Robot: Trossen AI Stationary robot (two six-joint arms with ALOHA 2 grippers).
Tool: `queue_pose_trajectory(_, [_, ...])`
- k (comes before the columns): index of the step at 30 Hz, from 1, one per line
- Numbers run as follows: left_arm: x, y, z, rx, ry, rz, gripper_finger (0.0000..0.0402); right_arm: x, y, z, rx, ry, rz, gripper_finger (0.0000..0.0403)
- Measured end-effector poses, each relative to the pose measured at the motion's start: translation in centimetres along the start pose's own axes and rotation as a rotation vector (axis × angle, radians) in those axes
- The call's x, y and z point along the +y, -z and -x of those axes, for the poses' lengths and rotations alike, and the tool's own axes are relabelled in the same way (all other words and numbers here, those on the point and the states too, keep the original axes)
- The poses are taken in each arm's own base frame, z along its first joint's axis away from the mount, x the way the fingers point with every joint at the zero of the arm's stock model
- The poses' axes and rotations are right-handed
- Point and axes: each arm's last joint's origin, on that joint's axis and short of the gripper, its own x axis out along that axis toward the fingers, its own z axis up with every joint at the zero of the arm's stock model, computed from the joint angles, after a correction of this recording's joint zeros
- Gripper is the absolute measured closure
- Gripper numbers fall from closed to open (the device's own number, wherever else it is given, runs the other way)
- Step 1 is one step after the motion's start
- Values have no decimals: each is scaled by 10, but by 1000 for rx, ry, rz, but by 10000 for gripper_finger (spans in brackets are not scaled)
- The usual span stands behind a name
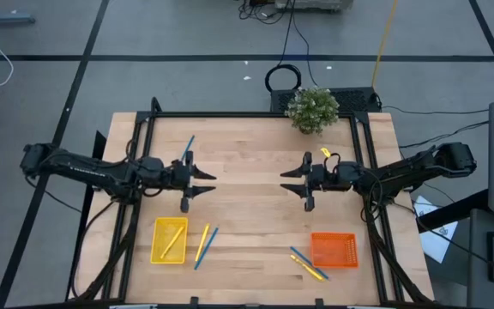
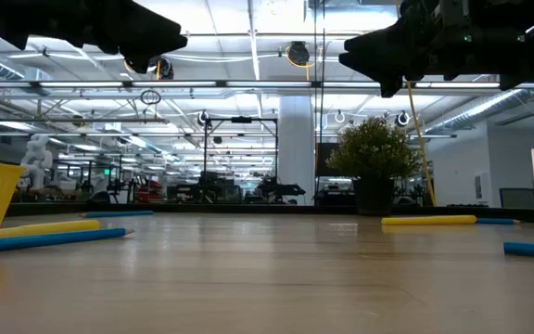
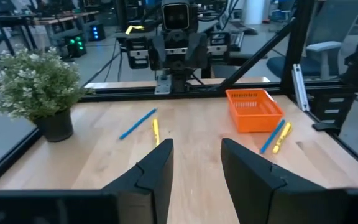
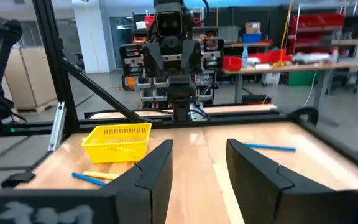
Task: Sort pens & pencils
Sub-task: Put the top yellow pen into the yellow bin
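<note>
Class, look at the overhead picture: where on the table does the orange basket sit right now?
The orange basket sits at the table's front right in the high view, below the right arm, with a blue pencil and yellow pen lying just left of it.

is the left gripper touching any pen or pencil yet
Apart. The high view shows the left gripper over bare wood, open and empty, with a gap to the nearest blue pencil and the yellow basket.

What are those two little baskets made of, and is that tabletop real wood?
The yellow basket and orange basket look like moulded plastic: bright uniform colour, thin walls pierced by a fine grid of holes. The table appears to be pale wood planks, perhaps butcher-block: parallel strips with grain show, with a smooth, slightly glossy finish. Whether it is solid wood or veneer cannot be told.
</note>
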Motion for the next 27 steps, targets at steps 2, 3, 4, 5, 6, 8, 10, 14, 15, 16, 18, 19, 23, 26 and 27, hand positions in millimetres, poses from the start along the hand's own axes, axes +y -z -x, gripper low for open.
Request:
queue_pose_trajectory(2, [0, 0, 0, 0, -12, 0, 261, 0, 3, -1, 39, 4, -40, 261])
queue_pose_trajectory(3, [0, 0, 0, 0, -17, 0, 261, 1, 5, -2, 91, 26, -51, 261])
queue_pose_trajectory(4, [0, 0, 0, 1, -20, 0, 261, 2, 7, -5, 162, 66, -53, 261])
queue_pose_trajectory(5, [0, 0, 0, 1, -26, 0, 261, 3, 8, -8, 252, 116, -45, 261])
queue_pose_trajectory(6, [1, 0, 0, 1, -32, 0, 261, 4, 9, -11, 360, 172, -28, 262])
queue_pose_trajectory(8, [1, 0, 0, 1, -42, 0, 261, 5, 7, -12, 563, 289, -8, 264])
queue_pose_trajectory(10, [1, 0, 0, 1, -43, 0, 261, 5, 7, -10, 710, 403, -23, 267])
queue_pose_trajectory(14, [1, 1, 0, 15, -43, 0, 261, 2, 16, 4, 854, 517, -52, 270])
queue_pose_trajectory(15, [1, 2, 0, 21, -43, 0, 261, 1, 19, 7, 879, 531, -59, 270])
queue_pose_trajectory(16, [1, 2, 0, 23, -43, 0, 261, 0, 24, 12, 913, 542, -51, 270])
queue_pose_trajectory(18, [1, 2, 0, 26, -43, -4, 261, -2, 31, 17, 968, 532, 4, 270])
queue_pose_trajectory(19, [1, 2, 0, 26, -43, -8, 261, -3, 33, 19, 995, 506, 54, 270])
queue_pose_trajectory(23, [1, 2, 0, 26, -42, -23, 261, -6, 40, 30, 1158, 397, 115, 270])
queue_pose_trajectory(26, [1, 2, 0, 26, -42, -26, 261, -11, 43, 36, 1249, 384, 85, 271])
queue_pose_trajectory(27, [1, 2, 0, 26, -42, -26, 261, -13, 44, 39, 1280, 393, 82, 271])
